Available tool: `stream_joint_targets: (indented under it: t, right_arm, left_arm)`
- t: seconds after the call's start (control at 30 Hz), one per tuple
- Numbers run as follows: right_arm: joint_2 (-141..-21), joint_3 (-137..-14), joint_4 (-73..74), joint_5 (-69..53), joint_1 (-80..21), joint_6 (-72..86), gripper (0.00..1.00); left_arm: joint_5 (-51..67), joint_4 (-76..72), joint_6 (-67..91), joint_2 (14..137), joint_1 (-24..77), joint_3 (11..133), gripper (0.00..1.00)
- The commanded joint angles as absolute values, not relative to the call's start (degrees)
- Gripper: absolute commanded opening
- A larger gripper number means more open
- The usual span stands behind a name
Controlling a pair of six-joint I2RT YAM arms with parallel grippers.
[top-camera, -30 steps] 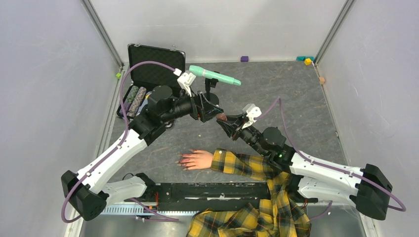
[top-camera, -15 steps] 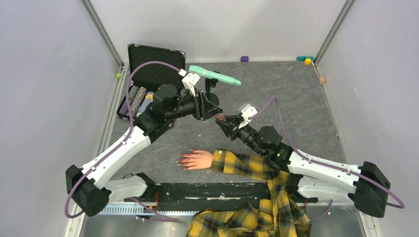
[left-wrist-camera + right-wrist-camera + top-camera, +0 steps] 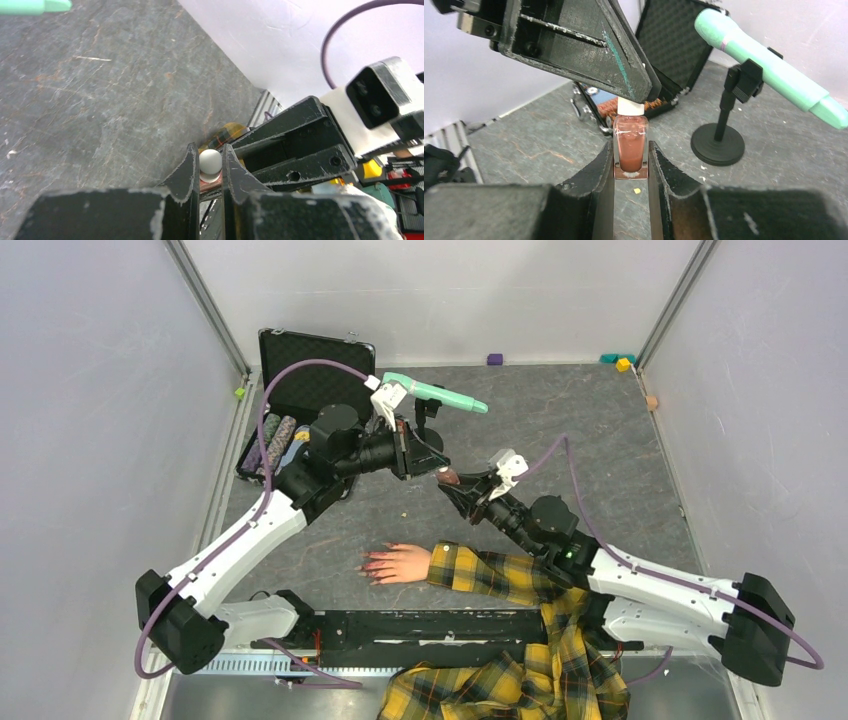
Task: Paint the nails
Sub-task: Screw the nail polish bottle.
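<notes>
Between the two arms, above the table, my right gripper (image 3: 456,483) is shut on a small bottle of brownish-pink polish (image 3: 630,143). Its white cap (image 3: 210,160) is pinched by my left gripper (image 3: 207,151), which is shut on it from the far side. In the right wrist view, the left gripper's black fingers (image 3: 589,47) cover the cap (image 3: 630,106) from above. The mannequin hand (image 3: 402,562) lies flat near the front edge, its red nails (image 3: 371,566) pointing left, with a yellow plaid sleeve (image 3: 492,575) to its right. Both grippers are well above and behind the hand.
An open black case (image 3: 315,368) with rolled items sits at the back left. A mint-green microphone (image 3: 433,393) on a black stand (image 3: 718,144) is just behind the grippers. Small coloured blocks (image 3: 494,359) lie along the far wall. White walls enclose the table.
The left gripper has closed on the bottle's white cap, and its arm has shifted slightly. The right gripper still holds the bottle in nearly the same place.
</notes>
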State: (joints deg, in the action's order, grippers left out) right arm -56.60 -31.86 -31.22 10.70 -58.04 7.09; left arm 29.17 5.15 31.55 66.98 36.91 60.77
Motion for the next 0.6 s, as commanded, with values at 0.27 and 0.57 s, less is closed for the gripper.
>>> stream_joint_targets:
  t: [0.27, 0.57]
  right_arm:
    - [-50.19, -30.0, -46.86, -10.97, -54.53, 18.47, 0.0]
    - [-52.25, -29.99, -62.19, -24.57, -53.88, 33.3, 0.0]
  left_arm:
    - [51.38, 7.08, 21.15, 65.38, 37.97, 66.96, 0.02]
    - [63.44, 6.28, 18.18, 63.62, 39.52, 66.97, 0.02]
